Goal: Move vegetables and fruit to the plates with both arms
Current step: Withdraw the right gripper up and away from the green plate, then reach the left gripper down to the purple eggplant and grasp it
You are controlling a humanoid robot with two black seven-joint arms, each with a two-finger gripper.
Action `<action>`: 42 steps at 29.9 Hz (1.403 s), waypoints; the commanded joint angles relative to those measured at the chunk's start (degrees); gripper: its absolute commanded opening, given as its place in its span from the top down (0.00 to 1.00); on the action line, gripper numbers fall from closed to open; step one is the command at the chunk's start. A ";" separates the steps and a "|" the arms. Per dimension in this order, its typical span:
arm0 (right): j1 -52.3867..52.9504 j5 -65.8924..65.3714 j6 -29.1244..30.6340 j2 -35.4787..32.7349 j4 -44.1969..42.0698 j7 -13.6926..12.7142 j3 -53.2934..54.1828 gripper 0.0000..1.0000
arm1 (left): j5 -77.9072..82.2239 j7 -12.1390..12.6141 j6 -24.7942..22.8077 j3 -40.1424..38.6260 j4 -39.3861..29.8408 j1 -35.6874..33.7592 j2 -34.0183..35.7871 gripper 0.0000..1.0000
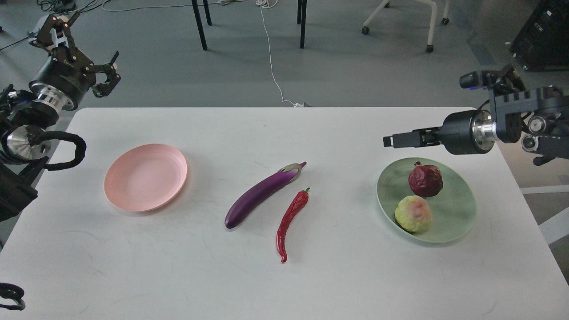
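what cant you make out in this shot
Head view only:
- Right gripper: seen side-on and dark, so whether its fingers are parted is unclear.
- Both arms: their bases are cut off by the side edges.
- Green plate: the surface under the red fruit and yellow-green fruit is hidden.

Two plates sit on the one white surface [133,266]: one pink plate [145,177] and one green plate [458,209]. There are two vegetables, one purple eggplant [262,194] and one red chili pepper [291,218]. There are two round fruits, one dark red fruit [425,179] and one yellow-green fruit [413,214]. Two black arms are in view.
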 commanded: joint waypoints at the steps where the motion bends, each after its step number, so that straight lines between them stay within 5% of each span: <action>1: -5.70 2.10 -0.01 0.66 -9.61 -0.47 14.97 0.02 | 4.36 -0.19 0.64 4.69 -2.74 -1.28 -0.04 0.02; 5: -14.57 3.33 0.43 5.40 -17.80 -0.39 32.21 0.02 | 11.91 0.07 0.47 5.14 -4.93 -2.08 -0.13 0.02; 10: -24.77 3.51 -0.09 6.29 -19.66 -0.47 49.53 0.02 | 32.29 1.73 1.17 5.06 -16.96 -2.26 2.06 0.02; 14: -30.50 4.91 -0.18 8.13 -19.58 -0.47 59.65 0.02 | 40.84 5.07 8.01 5.32 -27.95 -1.12 3.13 0.02; 17: -31.82 7.02 -1.06 8.83 -20.19 -0.56 65.54 0.02 | 47.76 5.08 11.62 7.59 -30.60 0.55 2.25 0.02; 26: -33.05 28.09 -0.89 9.54 -24.57 -0.56 68.63 0.02 | 88.18 5.16 13.12 11.46 -39.47 0.91 1.02 0.03; 30: -36.12 41.88 5.33 10.76 -32.65 -0.47 69.42 0.01 | 101.73 5.08 13.04 15.15 -40.71 0.55 1.02 0.03; 34: -38.76 48.06 12.99 13.40 -39.43 -0.39 70.30 0.01 | 110.44 4.73 13.04 19.19 -40.71 0.12 1.02 0.07; 42: -45.44 48.42 16.68 13.41 -37.59 -0.30 74.87 0.01 | 115.12 6.83 12.60 21.49 -43.08 0.99 -0.56 0.10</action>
